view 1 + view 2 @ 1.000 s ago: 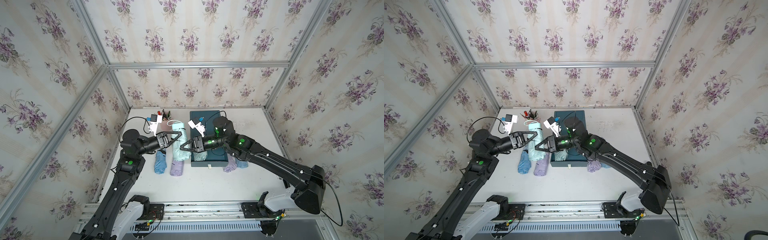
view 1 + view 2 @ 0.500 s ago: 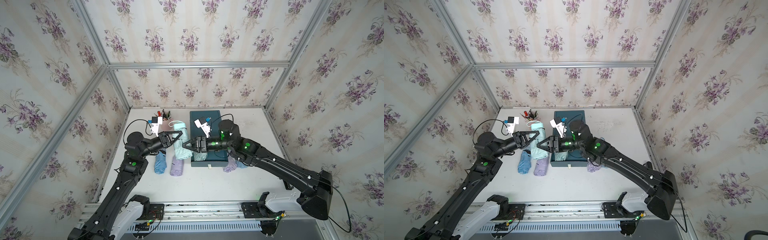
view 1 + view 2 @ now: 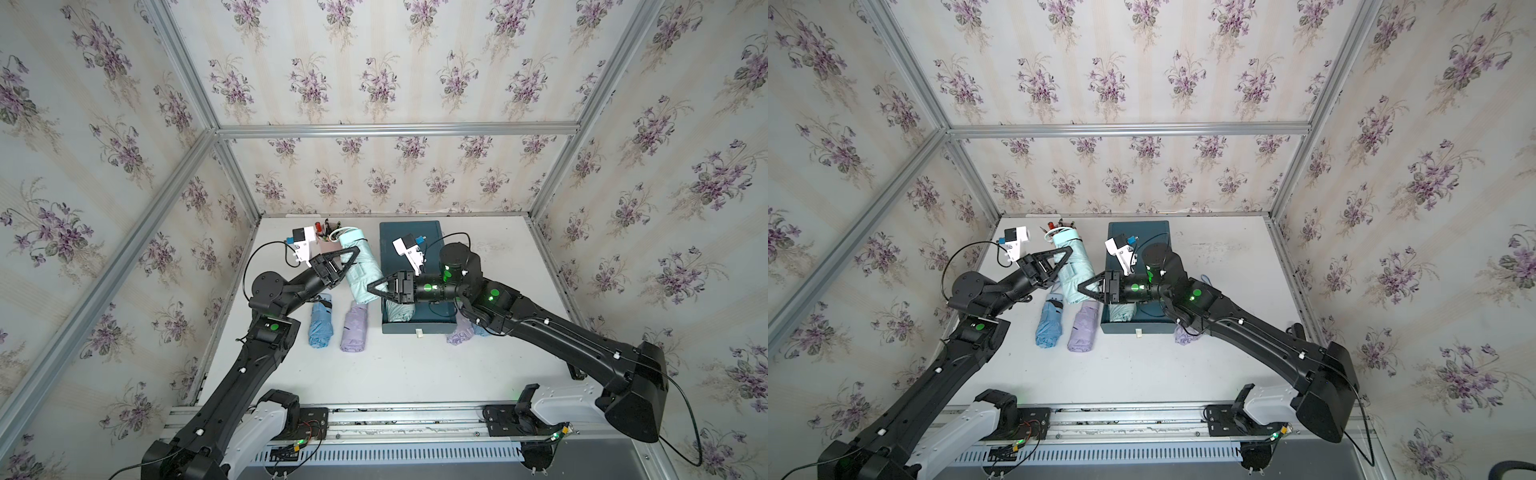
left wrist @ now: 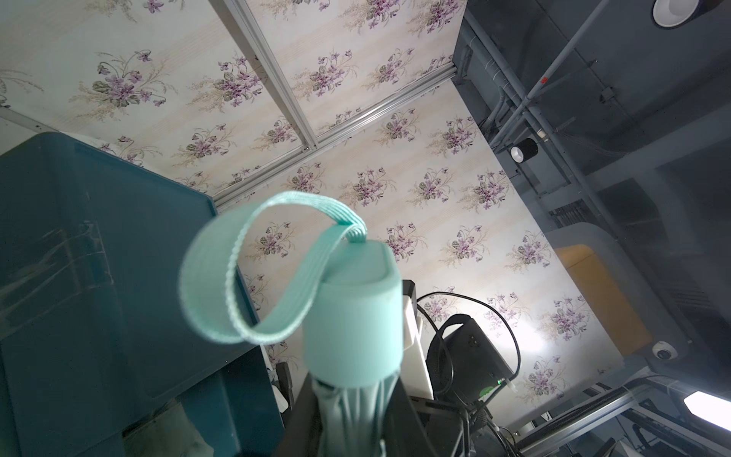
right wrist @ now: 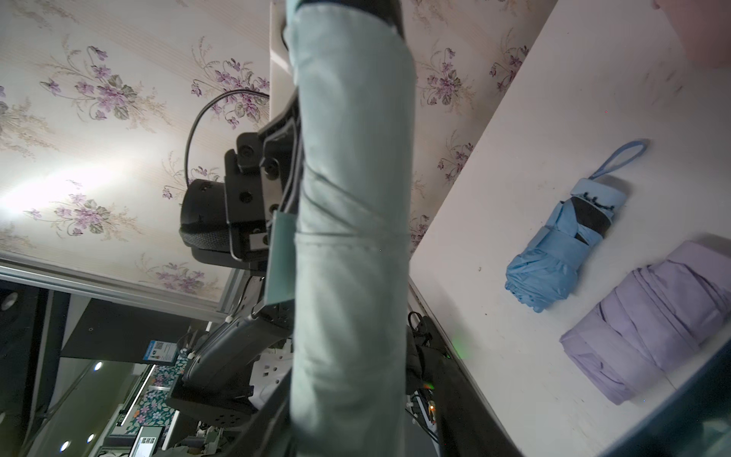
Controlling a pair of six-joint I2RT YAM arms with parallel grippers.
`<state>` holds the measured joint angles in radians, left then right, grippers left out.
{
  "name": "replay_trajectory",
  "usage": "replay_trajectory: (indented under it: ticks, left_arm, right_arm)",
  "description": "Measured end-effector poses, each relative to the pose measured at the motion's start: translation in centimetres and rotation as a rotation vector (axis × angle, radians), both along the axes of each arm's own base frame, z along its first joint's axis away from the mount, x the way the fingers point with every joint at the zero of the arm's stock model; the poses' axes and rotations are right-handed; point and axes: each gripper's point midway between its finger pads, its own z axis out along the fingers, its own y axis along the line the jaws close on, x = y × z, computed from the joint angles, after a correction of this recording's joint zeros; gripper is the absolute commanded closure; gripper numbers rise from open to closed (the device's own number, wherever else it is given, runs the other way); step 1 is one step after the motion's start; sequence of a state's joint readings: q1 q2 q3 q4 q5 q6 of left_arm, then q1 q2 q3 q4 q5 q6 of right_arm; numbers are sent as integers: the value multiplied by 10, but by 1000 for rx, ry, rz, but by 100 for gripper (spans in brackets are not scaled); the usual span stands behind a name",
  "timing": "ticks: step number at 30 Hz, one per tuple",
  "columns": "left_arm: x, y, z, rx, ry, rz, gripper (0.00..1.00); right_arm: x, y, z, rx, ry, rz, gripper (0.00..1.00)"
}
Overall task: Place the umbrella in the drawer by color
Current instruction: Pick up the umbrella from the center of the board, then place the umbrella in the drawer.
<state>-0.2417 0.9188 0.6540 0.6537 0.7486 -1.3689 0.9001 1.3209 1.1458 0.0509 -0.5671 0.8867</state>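
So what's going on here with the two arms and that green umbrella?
Two robot arms are sorting folded umbrellas into a teal drawer by colour. The left gripper is shut on a mint umbrella near its handle end, holding it above the table. The right gripper is at its other end; whether it grips is unclear. Another mint umbrella lies in the open drawer. A blue umbrella and a purple umbrella lie on the table.

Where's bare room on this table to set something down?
Bare: front strip of the white table, between metal rail and folded blue umbrella, folded lilac umbrella and dark teal drawer box; also back right corner. Crowded: left of the box.
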Motion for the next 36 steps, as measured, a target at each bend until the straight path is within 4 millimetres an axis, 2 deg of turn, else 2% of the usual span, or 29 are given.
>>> replay_trajectory:
  ticks: [2, 3, 4, 6, 7, 11, 15, 18, 19, 20, 21, 23, 27, 28, 30, 32, 36]
  left_arm:
    - [-1, -2, -1, -1, 5, -2, 100]
    - [-1, -4, -2, 3, 5, 0, 95]
    - [-1, -5, -3, 10, 7, 2, 84]
    - [-2, -10, -9, 41, 22, 11, 30]
    - [-2, -11, -12, 60, 27, 17, 19]
    - [-2, -14, -34, 190, 85, 63, 7]
    - [5, 0, -45, 351, 125, 169, 1]
    - [21, 8, -56, 491, 161, 230, 2]
    - [26, 7, -61, 534, 168, 224, 6]
    - [32, 3, -65, 584, 175, 206, 10]
    - [40, -4, -71, 634, 181, 177, 4]
    - [49, -16, -84, 712, 199, 121, 4]
    - [54, -40, -109, 819, 218, 23, 5]
    - [54, -44, -114, 840, 222, 7, 5]
    - [55, -52, -119, 888, 215, -20, 6]
    - [60, -56, -120, 939, 203, -14, 8]
    - [71, -57, -139, 1066, 223, 3, 11]
  right_arm:
    - [-2, -2, 4, 8, -4, 3, 72]
    - [-3, -3, 5, 8, -4, 3, 76]
    - [-4, -4, 5, 5, -2, 1, 79]
    - [-6, -8, 3, -5, 5, 0, 85]
    - [-7, -10, 3, -10, 8, -3, 86]
    - [-5, -27, 6, -50, 10, -69, 92]
    - [-3, -52, 18, -94, -8, -160, 97]
    - [-12, -71, 19, -139, 13, -190, 100]
    - [-15, -76, 16, -156, 27, -195, 100]
    - [-21, -84, 11, -182, 51, -200, 100]
    - [-25, -90, 4, -210, 83, -207, 100]
    - [-33, -102, -14, -276, 149, -220, 100]
    - [-56, -128, -61, -419, 328, -241, 100]
    - [-60, -132, -66, -438, 358, -245, 100]
    - [-67, -137, -71, -464, 419, -250, 100]
    - [-67, -137, -67, -471, 448, -254, 100]
    - [-55, -132, -62, -475, 495, -276, 100]
